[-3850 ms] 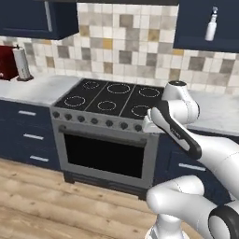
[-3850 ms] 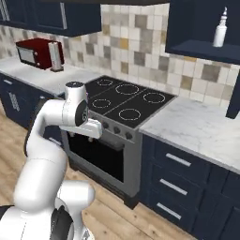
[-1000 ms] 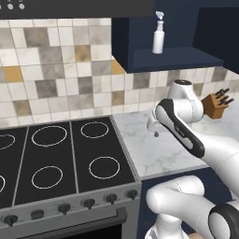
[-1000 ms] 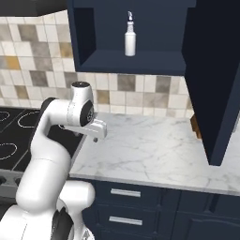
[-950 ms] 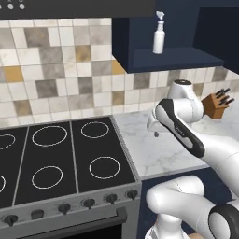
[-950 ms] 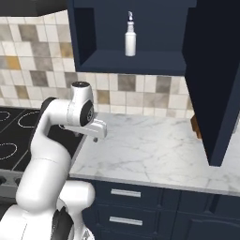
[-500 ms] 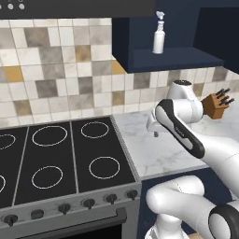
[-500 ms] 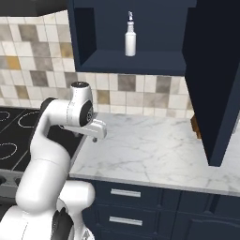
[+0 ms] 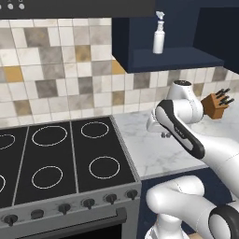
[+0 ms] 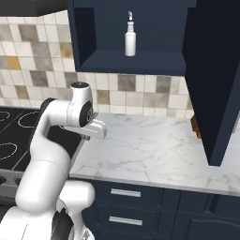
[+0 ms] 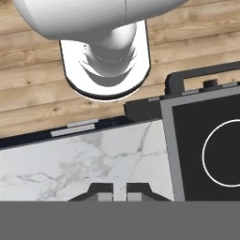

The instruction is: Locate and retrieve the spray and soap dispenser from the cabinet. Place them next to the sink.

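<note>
The spray stands upright in the cabinet, nozzle seemingly pointing left; the gripper is slightly open, empty, over the counter.

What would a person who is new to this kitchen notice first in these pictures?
First, the white spray standing alone and upright on the shelf of the open navy cabinet. Below it, the hand hangs slightly open and empty over the marble counter, beside the black stovetop. A knife block stands at the counter's far right.
</note>
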Tool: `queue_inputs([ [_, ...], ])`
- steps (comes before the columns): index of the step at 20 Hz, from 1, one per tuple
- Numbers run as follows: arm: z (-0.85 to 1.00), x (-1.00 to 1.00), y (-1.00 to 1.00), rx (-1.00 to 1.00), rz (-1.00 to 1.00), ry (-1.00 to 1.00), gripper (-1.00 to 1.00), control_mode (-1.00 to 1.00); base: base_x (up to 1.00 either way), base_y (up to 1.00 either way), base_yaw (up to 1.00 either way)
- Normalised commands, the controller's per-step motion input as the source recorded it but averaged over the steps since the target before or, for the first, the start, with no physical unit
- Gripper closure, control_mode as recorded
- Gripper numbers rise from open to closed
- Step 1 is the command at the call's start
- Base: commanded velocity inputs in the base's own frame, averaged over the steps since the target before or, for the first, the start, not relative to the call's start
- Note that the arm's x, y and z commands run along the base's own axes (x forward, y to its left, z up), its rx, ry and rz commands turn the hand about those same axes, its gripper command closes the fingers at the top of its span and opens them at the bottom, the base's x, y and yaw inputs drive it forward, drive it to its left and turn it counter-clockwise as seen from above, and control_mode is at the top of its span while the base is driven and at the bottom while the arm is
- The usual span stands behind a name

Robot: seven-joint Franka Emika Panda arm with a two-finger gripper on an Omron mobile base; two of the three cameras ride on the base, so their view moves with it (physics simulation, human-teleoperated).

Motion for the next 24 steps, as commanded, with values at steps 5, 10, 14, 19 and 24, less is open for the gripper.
queue_inputs([
  [5,0.0,0.0,0.0,0.0,0.0,0.0,1.0,1.0,-0.04,0.0,0.0],
  [10,0.0,0.0,0.0,0.0,0.0,0.0,-1.0,1.0,-0.02,0.09,0.0],
  [14,0.0,0.0,0.0,0.0,0.0,0.0,-1.0,1.0,-0.12,0.0,0.0],
  [19,0.0,0.0,0.0,0.0,0.0,0.0,-1.0,1.0,0.0,0.0,0.0],
  [24,0.09,-0.25,-0.04,0.0,0.0,-0.13,-1.0,-1.0,-0.01,0.0,0.0],
])
